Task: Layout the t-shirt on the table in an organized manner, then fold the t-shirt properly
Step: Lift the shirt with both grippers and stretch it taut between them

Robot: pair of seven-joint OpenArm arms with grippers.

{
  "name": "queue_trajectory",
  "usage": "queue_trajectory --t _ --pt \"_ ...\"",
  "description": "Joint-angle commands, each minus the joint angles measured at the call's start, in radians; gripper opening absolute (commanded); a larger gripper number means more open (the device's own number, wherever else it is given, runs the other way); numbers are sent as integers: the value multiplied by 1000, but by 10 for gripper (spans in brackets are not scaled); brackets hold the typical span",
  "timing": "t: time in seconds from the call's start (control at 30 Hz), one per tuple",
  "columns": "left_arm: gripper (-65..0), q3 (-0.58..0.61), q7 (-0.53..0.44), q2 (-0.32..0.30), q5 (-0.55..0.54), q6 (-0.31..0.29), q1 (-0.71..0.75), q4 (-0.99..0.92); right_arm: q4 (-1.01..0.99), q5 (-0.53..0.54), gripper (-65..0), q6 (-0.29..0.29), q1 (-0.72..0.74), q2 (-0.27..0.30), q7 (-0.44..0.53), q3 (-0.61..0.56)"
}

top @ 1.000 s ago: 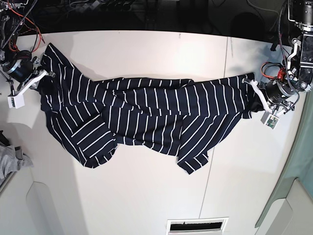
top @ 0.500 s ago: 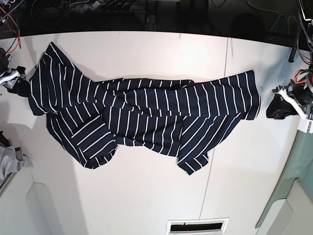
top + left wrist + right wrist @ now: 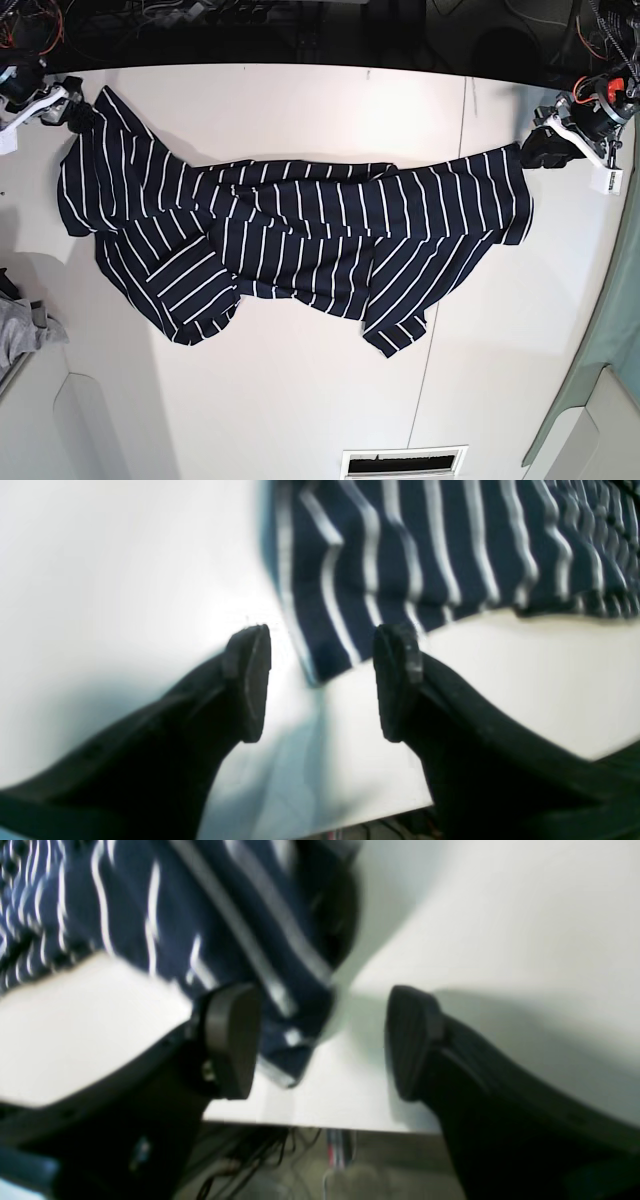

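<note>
The dark navy t-shirt (image 3: 300,230) with thin white stripes lies crumpled and stretched sideways across the white table (image 3: 300,400). My left gripper (image 3: 535,152) is at the shirt's far right corner. In the left wrist view the left gripper (image 3: 322,680) is open, with the shirt's corner (image 3: 325,645) between its fingertips. My right gripper (image 3: 78,112) is at the shirt's far left corner. In the right wrist view the right gripper (image 3: 320,1040) is open, with a shirt corner (image 3: 290,1040) lying between the fingers.
A small grey cloth (image 3: 25,330) lies at the left edge. A thin dark seam (image 3: 440,300) crosses the table on the right. A vent slot (image 3: 403,462) sits at the front edge. Dark cables run behind the back edge.
Both grippers let go of the shirt's ends and pulled outward, then moved toward the table's far side to the shirt's upper corners. The shirt's left end shifted slightly.
</note>
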Motion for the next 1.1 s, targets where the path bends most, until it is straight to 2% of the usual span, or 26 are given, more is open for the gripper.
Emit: queue_trajectory --t 0.0,0.27,0.47,0.5,0.53,0.57,0.6,0.63,0.67,0.7,0.8,0.87,1.0,1.07 --pt "-299 -6 -34 -14 -8 -5 -6 -8 7 18 -253 8 5 14 19 -13" --pt "-299 36 -42 -14 13 -6 -67 -112 6 13 -253 6 13 7 72 -145" --pt "-300 111 -48 -12 25 -6 -114 -173 6 -33 -256 6 29 -29 85 -161" --pt "-303 118 -49 -10 34 -6 -116 -173 6 -33 -256 6 29 -30 88 -161" --pt "-339 124 -51 -6 45 -6 -119 -173 6 -33 -258 6 29 -30 94 -161" --pt "-418 128 -54 -3 60 -6 -121 -173 6 -33 -295 6 29 -29 106 -160" --pt "-529 130 -54 -3 76 -6 -121 -173 6 -34 -369 6 29 -29 123 -160" --pt "-644 130 -54 -3 89 -6 -121 -173 7 -34 -471 6 29 -29 146 -159" --pt "-650 130 -54 -6 92 -6 -121 -173 8 -34 -588 6 29 -29 169 -159" --pt "-650 130 -53 -11 91 -8 -121 -172 9 -34 -650 6 29 -28 187 -157" --pt "-650 126 -47 -48 87 -59 -114 -146 34 -34 -650 8 29 -24 188 -131" --pt "-650 124 -23 -85 55 -87 -94 -95 63 -34 -650 7 29 -24 153 -89" --pt "-650 109 48 -152 -29 -90 -5 66 106 -19 -650 7 19 -19 62 28" --pt "-650 109 56 -175 -37 -90 50 148 106 35 -650 8 -4 -1 48 71"
